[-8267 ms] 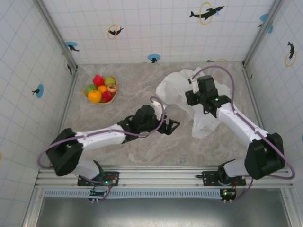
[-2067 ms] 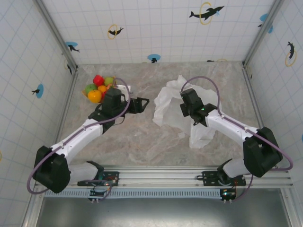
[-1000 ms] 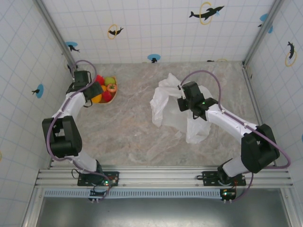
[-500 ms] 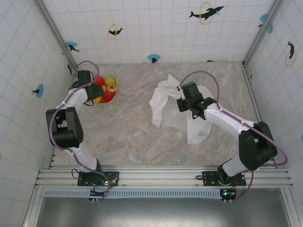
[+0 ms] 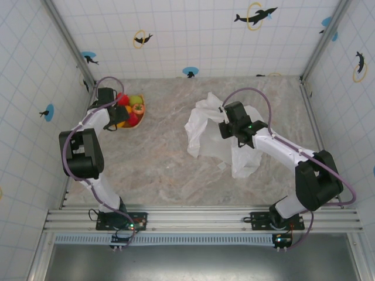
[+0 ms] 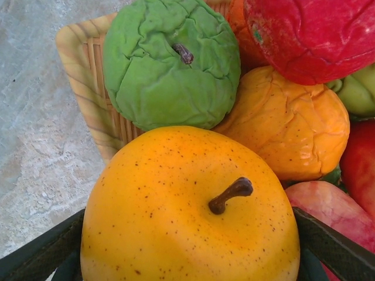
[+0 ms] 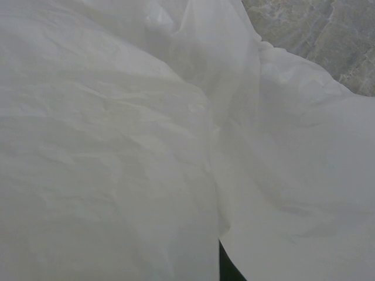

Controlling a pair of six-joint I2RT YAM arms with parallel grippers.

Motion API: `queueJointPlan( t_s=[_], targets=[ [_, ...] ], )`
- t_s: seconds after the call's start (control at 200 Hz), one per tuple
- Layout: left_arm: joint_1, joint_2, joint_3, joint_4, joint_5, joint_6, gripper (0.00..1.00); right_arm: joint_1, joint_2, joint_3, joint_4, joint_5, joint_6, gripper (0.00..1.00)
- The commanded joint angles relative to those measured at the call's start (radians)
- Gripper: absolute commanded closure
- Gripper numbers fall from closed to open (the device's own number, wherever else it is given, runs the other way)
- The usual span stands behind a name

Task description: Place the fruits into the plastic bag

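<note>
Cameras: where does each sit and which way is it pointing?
Top external: above and behind, looking down on the table; both arms show, bases nearest.
Left wrist: on the left arm, close over the yellow fruit in the tray; its claw fingers flank it.
Right wrist: on the right arm, against the plastic bag.
Shared: top and left wrist, the fruits; top and right wrist, the bag.

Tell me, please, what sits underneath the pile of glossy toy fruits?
A tan woven wedge-shaped tray: its ribbed rim shows beside the green crinkled fruit. The fruits cover its floor.
</note>
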Motion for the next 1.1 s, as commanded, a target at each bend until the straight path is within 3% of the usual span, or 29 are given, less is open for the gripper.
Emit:
queueJointPlan(
  t_s=[0.0,0.205,0.335,0.48,0.586,0.671,0.831,0.971,1.096],
  targets=[
    [0.008,0.013,0.028,-0.021,0.007,0.025,0.2,-0.008,0.009,0.037,0.011,-0.006,-0.006,1.0],
    [0.008,-0.055,0.022,-0.023,-0.017,0.017,0.29,-0.01,0.007,0.046,0.004,-0.006,-0.009,1.0],
    [0.006,-0.175,-0.022,-0.025,-0.004,0.002,0.31,-0.017,0.005,0.052,0.001,-0.017,-0.001,1.0],
    [-0.007,-0.404,-0.187,0.06,0.145,-0.042,0.34,-0.04,0.014,0.067,-0.004,-0.055,0.026,1.0],
    [-0.076,-0.589,-0.358,0.173,0.284,-0.113,0.35,-0.062,0.024,0.082,-0.012,-0.095,0.044,1.0],
    [-0.219,-0.699,-0.484,0.272,0.328,-0.176,0.36,-0.086,0.036,0.095,-0.014,-0.144,0.067,1.0],
    [-0.603,-0.758,-0.668,0.573,0.343,-0.301,0.36,-0.126,0.066,0.129,-0.036,-0.238,0.12,1.0],
    [-0.893,-0.635,-0.636,0.671,0.249,-0.252,0.37,-0.135,0.077,0.141,-0.045,-0.282,0.158,1.0],
    [-1.035,-0.445,-0.516,0.688,0.243,-0.189,0.37,-0.143,0.085,0.155,-0.046,-0.335,0.186,1.0]
  ],
)
